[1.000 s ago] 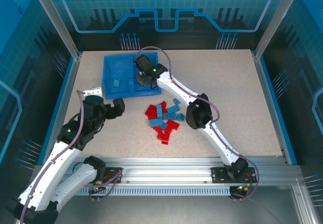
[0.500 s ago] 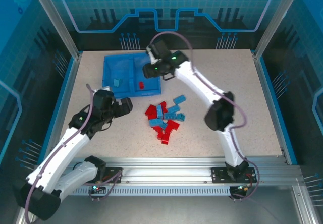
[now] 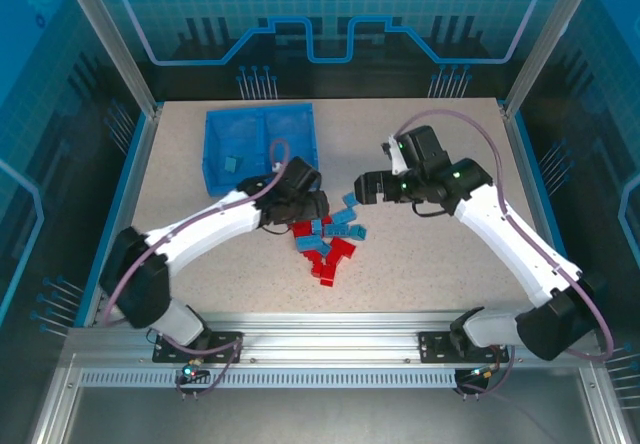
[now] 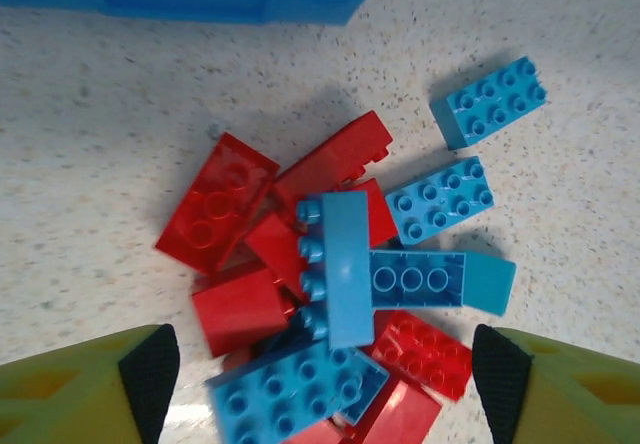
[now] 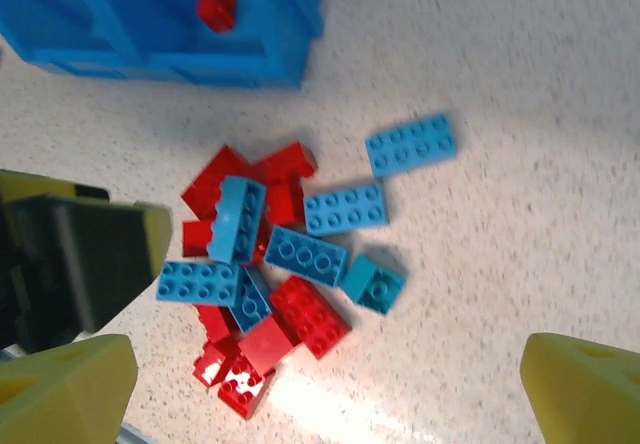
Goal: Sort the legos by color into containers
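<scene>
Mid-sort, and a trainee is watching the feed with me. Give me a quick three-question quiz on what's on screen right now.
1. True or false: the left hand is clamped shut.
2. In the left compartment of the tray, the brick is: A red, B light blue, C yellow.
3. Short answer: which two colours make up the loose pile on the table?
Key: 1 false; 2 B; 3 red and light blue.

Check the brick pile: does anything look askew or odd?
Nothing damaged. One light blue brick lies on its side atop the pile, and a red brick at the pile's edge lies upside down, hollows up.
</scene>
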You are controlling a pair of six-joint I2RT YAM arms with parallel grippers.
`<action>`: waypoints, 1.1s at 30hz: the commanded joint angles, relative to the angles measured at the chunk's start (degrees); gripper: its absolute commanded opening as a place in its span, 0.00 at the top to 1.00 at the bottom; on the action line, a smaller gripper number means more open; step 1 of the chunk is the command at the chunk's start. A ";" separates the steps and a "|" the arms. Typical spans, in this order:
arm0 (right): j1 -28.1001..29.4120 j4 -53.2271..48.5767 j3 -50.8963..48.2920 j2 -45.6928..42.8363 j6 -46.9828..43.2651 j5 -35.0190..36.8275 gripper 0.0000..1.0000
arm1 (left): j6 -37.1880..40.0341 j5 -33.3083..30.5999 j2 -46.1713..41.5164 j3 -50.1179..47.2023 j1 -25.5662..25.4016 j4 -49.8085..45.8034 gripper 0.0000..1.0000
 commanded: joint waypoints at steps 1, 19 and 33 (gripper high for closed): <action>-0.70 1.70 -3.38 -3.26 3.54 -1.79 0.00 | -0.75 -2.64 5.10 3.69 -0.50 -0.74 0.26; -0.91 0.60 -3.97 -1.57 3.88 -2.01 0.00 | -0.94 -2.67 14.83 6.02 -0.56 -1.49 0.72; -0.86 0.86 -2.83 -3.07 4.85 -1.39 0.00 | 7.37 -10.67 -0.43 9.66 8.43 -5.26 0.83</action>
